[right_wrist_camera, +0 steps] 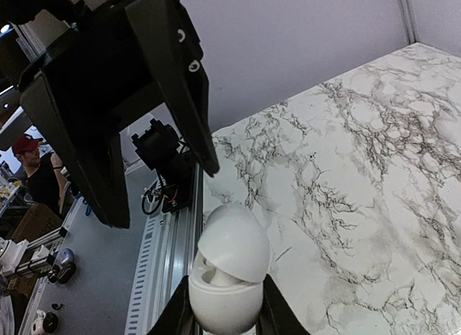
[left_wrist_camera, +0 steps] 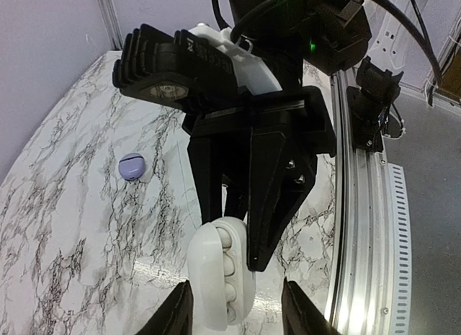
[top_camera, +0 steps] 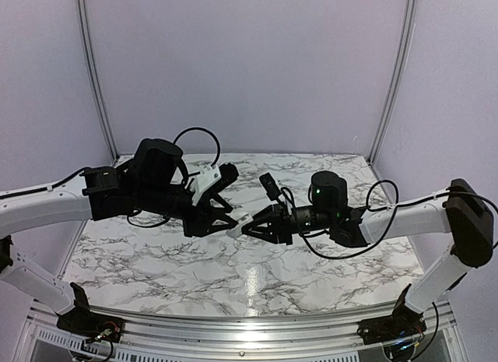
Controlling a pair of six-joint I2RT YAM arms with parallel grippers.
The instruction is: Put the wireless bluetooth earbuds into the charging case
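Note:
A white egg-shaped charging case (top_camera: 239, 222) hangs in mid-air over the marble table (top_camera: 156, 276). My right gripper (right_wrist_camera: 229, 299) is shut on its lower half. The lid stands ajar, and whitish wireless bluetooth earbuds (left_wrist_camera: 226, 262) show in the gap; one (right_wrist_camera: 217, 276) sits in the base. My left gripper (left_wrist_camera: 236, 292) is open, its fingers (left_wrist_camera: 176, 313) standing either side of the case, with a clear gap on the right. In the top view the left gripper (top_camera: 220, 222) and the right gripper (top_camera: 253, 224) meet tip to tip.
A small lilac round piece (left_wrist_camera: 132, 166) lies on the table, away from both grippers. The aluminium rail (left_wrist_camera: 360, 227) runs along the table's near edge. Cables (top_camera: 194, 136) loop above the arms.

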